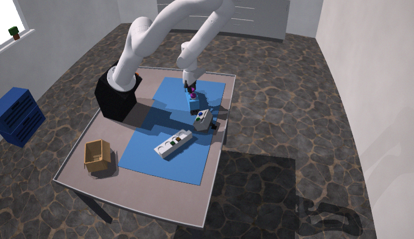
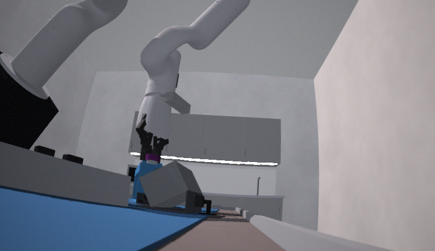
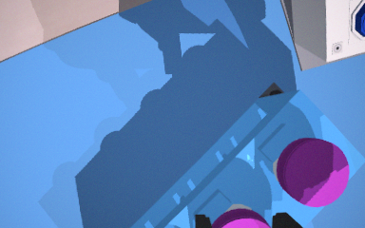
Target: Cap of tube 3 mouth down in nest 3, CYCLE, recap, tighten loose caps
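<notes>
The light blue decapping station (image 1: 192, 103) (image 2: 140, 172) (image 3: 295, 119) stands on the blue mat (image 1: 171, 163), at its far part. My gripper (image 1: 192, 89) (image 2: 152, 152) (image 3: 243, 223) points down over it, its black fingers closed around a magenta tube cap (image 2: 152, 157) (image 3: 238, 218) that sits on a tube. I cannot tell which tube it is. A second magenta cap (image 1: 193, 95) (image 3: 313, 171) sits on the neighbouring tube. The other tubes are hidden. The white cap tray (image 1: 166, 149) lies nearer the front, with its lamps (image 1: 172, 143) dark.
The grey key housing (image 1: 204, 123) (image 2: 166, 184) (image 3: 314, 28) stands tilted right beside the station, with the blue key (image 1: 200, 113) (image 3: 358, 16) and the green key (image 1: 198, 119). An open cardboard box (image 1: 97, 155) sits at the table's front left. The arm's black base (image 1: 114, 97) stands at the back left.
</notes>
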`<move>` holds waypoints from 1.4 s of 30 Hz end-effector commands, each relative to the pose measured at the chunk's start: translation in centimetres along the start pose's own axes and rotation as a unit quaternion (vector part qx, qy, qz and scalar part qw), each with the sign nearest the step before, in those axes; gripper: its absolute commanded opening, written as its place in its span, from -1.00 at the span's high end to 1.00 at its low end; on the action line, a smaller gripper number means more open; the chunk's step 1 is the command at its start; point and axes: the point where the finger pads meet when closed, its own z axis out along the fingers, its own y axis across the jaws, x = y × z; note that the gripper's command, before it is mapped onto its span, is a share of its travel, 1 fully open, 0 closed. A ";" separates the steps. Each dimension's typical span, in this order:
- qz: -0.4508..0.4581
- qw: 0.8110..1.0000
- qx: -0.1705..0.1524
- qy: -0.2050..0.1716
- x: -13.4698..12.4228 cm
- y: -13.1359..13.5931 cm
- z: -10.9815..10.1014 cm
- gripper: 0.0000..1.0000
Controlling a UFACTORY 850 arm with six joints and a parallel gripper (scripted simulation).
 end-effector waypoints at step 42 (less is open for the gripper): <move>0.616 0.788 -0.002 0.003 0.0 0.0 0.0 0.08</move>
